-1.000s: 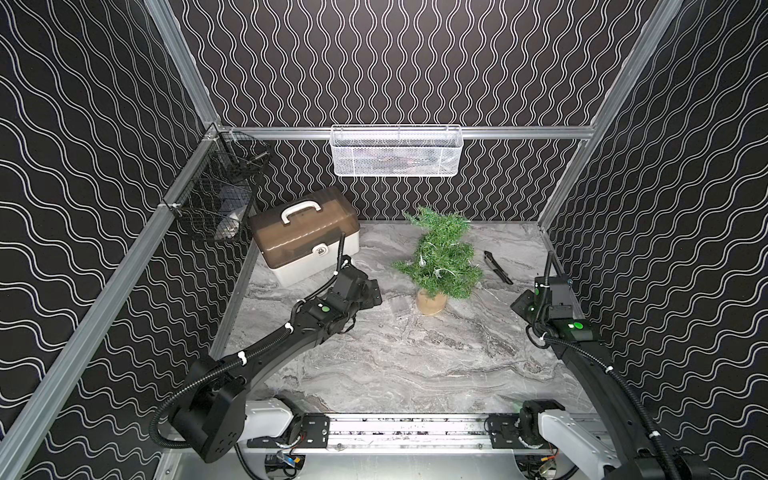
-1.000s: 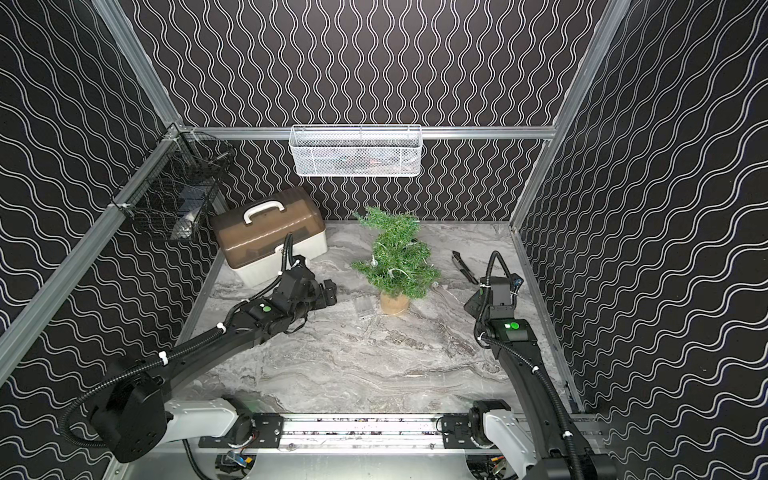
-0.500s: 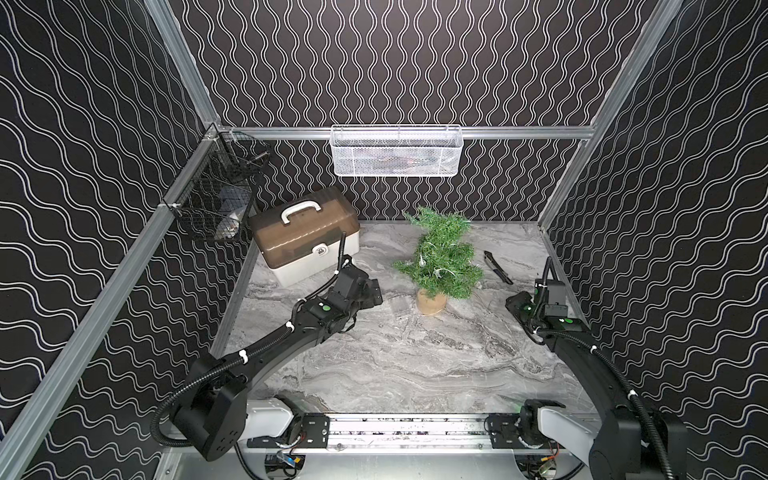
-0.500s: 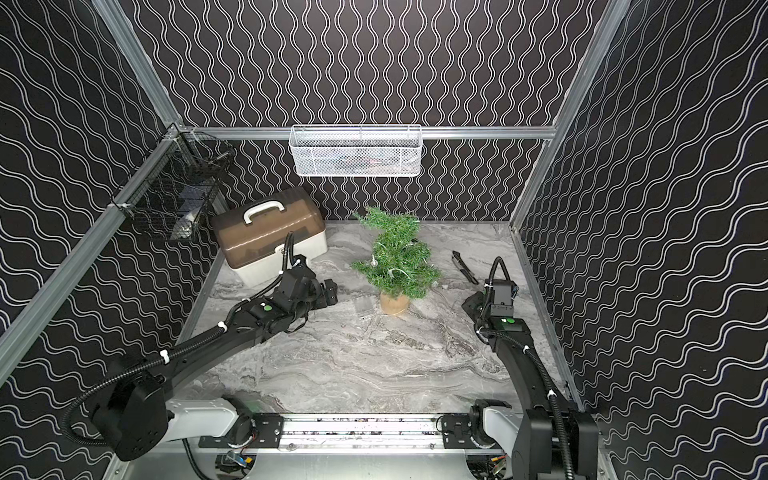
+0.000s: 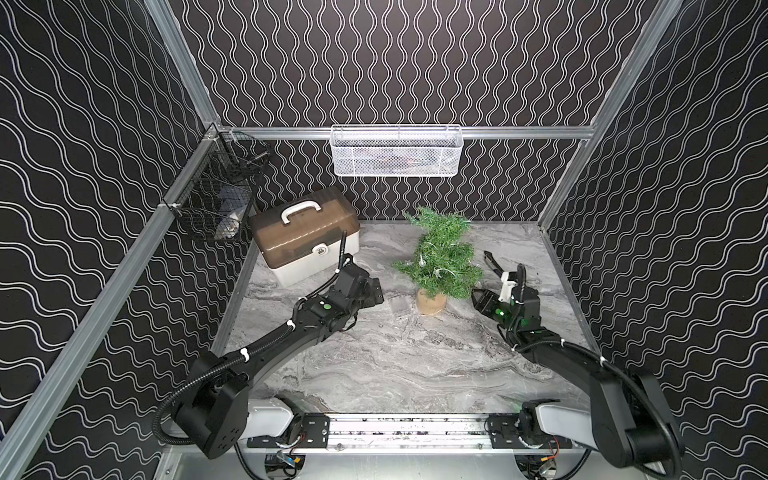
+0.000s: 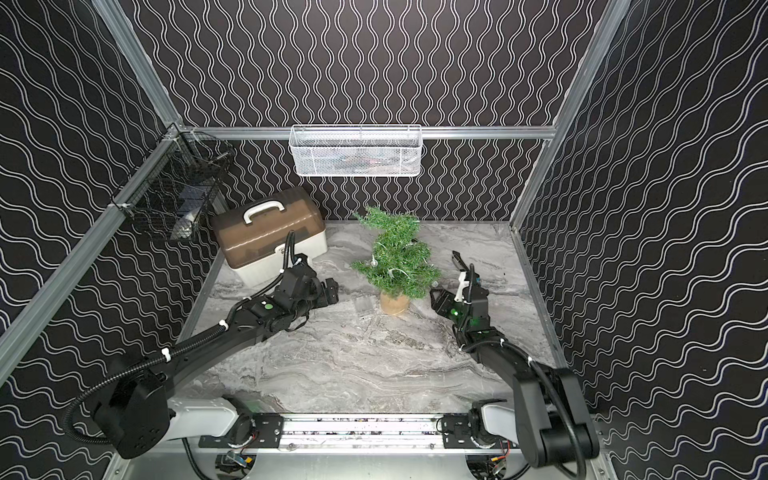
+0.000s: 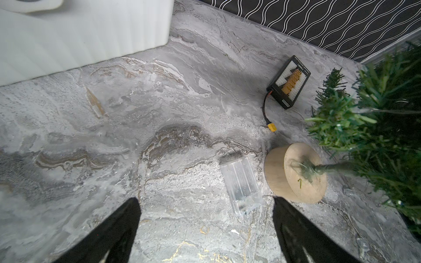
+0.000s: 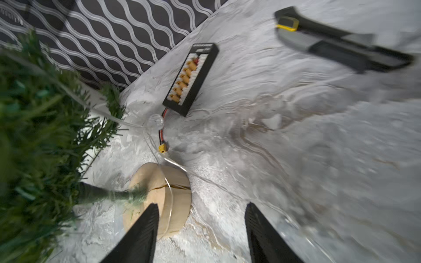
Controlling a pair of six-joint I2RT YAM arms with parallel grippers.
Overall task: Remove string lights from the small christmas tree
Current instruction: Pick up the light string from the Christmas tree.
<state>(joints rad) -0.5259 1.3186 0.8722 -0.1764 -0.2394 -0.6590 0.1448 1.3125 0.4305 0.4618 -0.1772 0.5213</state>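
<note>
The small christmas tree [image 5: 439, 255] [image 6: 395, 257] stands upright on its tan round base [image 5: 431, 302] near the back of the table. The string lights [image 5: 422, 261] wind through its branches as thin pale wire with clear bulbs. One loop of the wire [image 8: 169, 182] lies over the base, and the clear box [image 7: 241, 182] [image 5: 401, 305] lies flat beside it. My left gripper [image 7: 205, 200] [image 5: 376, 291] hovers open just short of that box. My right gripper [image 8: 201, 205] [image 5: 478, 297] is open on the tree's other side, one finger in front of the base, holding nothing.
A storage box [image 5: 305, 241] with a brown lid sits at the back left. A black connector board [image 7: 289, 82] [image 8: 191, 77] with a short cable lies behind the tree, and a utility knife [image 8: 341, 43] to its right. A white mesh basket [image 5: 397, 151] and a black wire basket [image 5: 216, 199] hang on the walls.
My right gripper has swung from the right side in toward the tree's base and its jaws have parted. The left arm has barely moved.
</note>
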